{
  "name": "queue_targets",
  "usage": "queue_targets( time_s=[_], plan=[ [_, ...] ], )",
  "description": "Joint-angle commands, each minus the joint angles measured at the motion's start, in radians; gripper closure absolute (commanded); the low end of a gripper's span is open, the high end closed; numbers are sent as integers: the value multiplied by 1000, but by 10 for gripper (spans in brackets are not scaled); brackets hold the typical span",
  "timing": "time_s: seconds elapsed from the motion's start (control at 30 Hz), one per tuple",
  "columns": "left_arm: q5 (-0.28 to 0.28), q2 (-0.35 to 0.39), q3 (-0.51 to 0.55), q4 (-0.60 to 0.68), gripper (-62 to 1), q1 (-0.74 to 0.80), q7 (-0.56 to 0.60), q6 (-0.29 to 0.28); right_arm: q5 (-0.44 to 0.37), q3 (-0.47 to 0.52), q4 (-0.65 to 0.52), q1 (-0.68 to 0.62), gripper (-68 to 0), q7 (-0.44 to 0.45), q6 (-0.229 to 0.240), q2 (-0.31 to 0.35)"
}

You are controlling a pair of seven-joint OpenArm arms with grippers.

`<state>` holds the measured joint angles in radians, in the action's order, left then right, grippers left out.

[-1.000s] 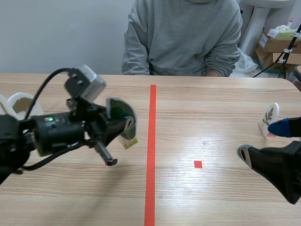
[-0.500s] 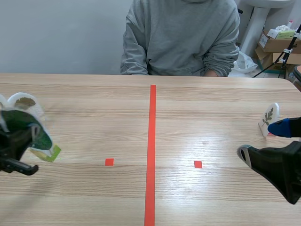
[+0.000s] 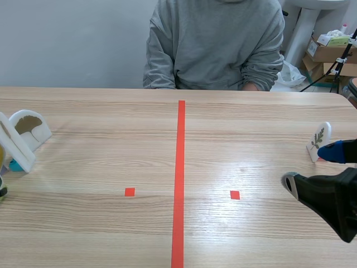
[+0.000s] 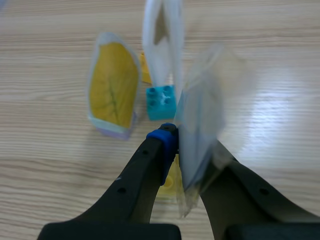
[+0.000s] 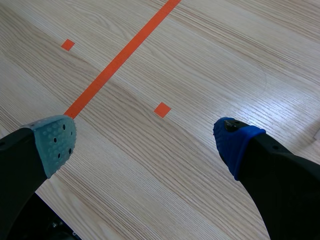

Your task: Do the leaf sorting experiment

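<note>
In the left wrist view my left gripper [image 4: 182, 150] is shut on a laminated leaf card [image 4: 202, 120], which is edge-on and blurred. Just ahead of it a yellow leaf card [image 4: 112, 90] stands beside a white card [image 4: 162, 45] set in a teal block [image 4: 161, 101]. The scene view shows these at the far left: a ginkgo leaf card [image 3: 28, 125], an edge-on white card [image 3: 14, 146] and the teal block [image 3: 15, 166]. My right gripper [image 3: 315, 167] [image 5: 145, 142] hangs open over the table's right side. An oak leaf card [image 3: 319, 139] stands just beyond it.
A person in a grey sweatshirt [image 3: 217, 44] sits across the table. An orange-red tape line [image 3: 179, 178] runs down the middle, with small red squares [image 3: 235, 195] either side. Cardboard boxes [image 3: 329, 53] stand at the back right.
My left arm has swung from the table's middle to the far left with the leaf card and is now almost out of the scene view. The right arm has not moved.
</note>
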<state>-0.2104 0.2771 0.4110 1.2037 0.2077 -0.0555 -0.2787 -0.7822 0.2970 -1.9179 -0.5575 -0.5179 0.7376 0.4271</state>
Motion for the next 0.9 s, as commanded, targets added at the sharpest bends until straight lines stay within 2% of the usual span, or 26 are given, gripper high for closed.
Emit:
queue_targets(
  time_s=[0.0, 0.3, 0.37, 0.6, 0.77, 0.87],
  plan=[
    [-10, 10, -5, 10, -26, -33, 13, 5, -7, 9, -7, 9, -560, 15, 8, 16],
    [-1, 15, -5, -128, -26, -126, 23, 21, -7, 9, -7, 9, -560, 14, 8, 16],
    [14, 14, -7, -140, -26, -126, 38, 23, -7, 9, -7, 9, -560, 15, 8, 16],
    [13, 14, -7, -145, -36, -125, 40, 23, -7, 9, -7, 9, -560, 15, 8, 16],
    [13, 14, -7, -145, -228, -125, 40, 23, -7, 9, -7, 9, -560, 15, 8, 16],
    [13, 14, -7, -145, -289, -124, 40, 22, -7, 9, -7, 9, -560, 15, 8, 16]
  ],
)
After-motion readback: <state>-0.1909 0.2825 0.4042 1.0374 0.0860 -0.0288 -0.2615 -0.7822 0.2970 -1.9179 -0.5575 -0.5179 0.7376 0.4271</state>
